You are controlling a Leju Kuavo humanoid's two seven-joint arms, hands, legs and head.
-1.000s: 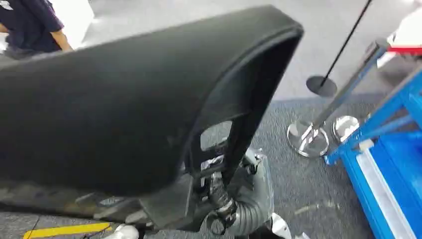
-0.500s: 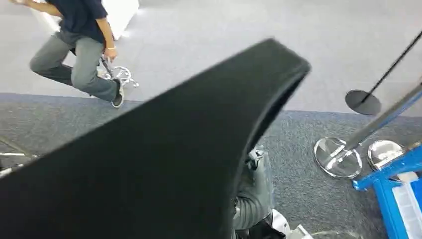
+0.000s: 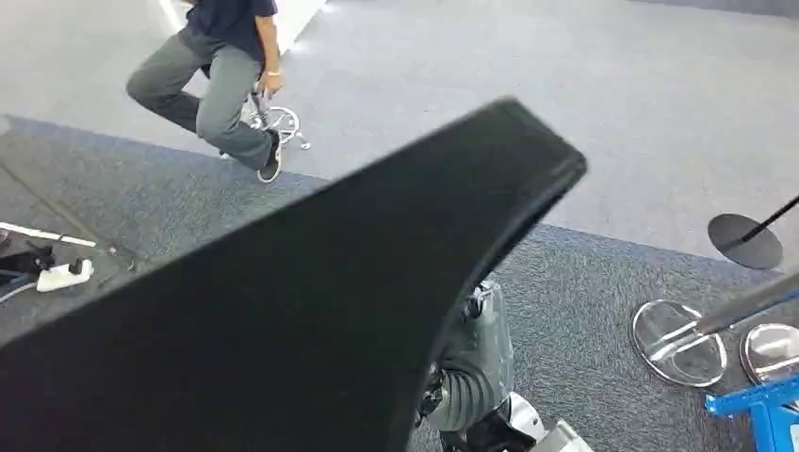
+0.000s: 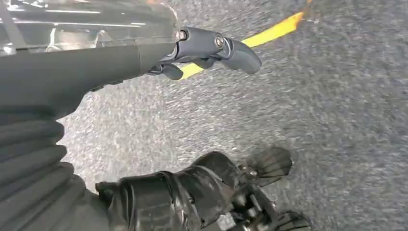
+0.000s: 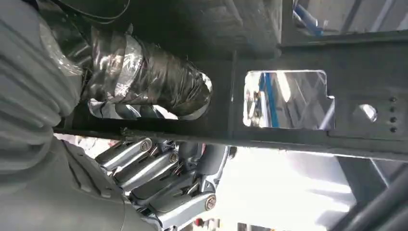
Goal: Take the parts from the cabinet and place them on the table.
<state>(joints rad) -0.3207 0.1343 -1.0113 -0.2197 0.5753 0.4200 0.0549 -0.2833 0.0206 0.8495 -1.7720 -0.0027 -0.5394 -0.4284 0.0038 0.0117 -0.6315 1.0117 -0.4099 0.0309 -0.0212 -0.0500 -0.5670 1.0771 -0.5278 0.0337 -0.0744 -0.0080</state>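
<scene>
Grey carpet underfoot, paler flooring beyond. Large black moulded part carried high and tilted across the head view, hiding much of the lower left. Seen from beneath in the right wrist view: ribbed underside with rectangular cut-out. Right robot hand clamped on a bar of that part, taped thumb on one face, metal fingers on the other. Left robot hand over carpet, thumb and fingers apart, holding nothing; yellow floor line just past it. Person in dark top and grey trousers at upper left, well apart. Chrome stanchion bases at right; blue frame corner near them. White power strip at left.
</scene>
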